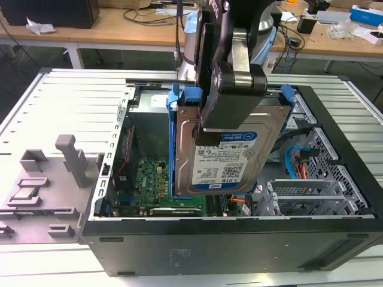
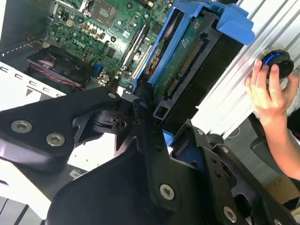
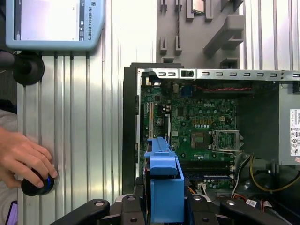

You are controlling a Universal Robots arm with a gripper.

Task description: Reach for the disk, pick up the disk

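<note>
The claw (image 1: 230, 98) is clenched on the disk (image 1: 224, 149), pinching its upper edge and holding it upright above the open computer case (image 1: 239, 239) — clear of the motherboard (image 1: 152, 182). I judge the risk to be the narrow grip: the heavy drive could pivot or slide out and drop onto the board — or its blue rails (image 3: 165, 187) could catch the case frame

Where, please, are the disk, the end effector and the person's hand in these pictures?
disk (image 1: 224, 158): exterior view, on its labelled face.
end effector (image 1: 230, 98): exterior view, on the black finger clamped over the disk's face.
hand (image 2: 267, 93): second wrist view, on the back of the hand resting on a round knob.
</note>
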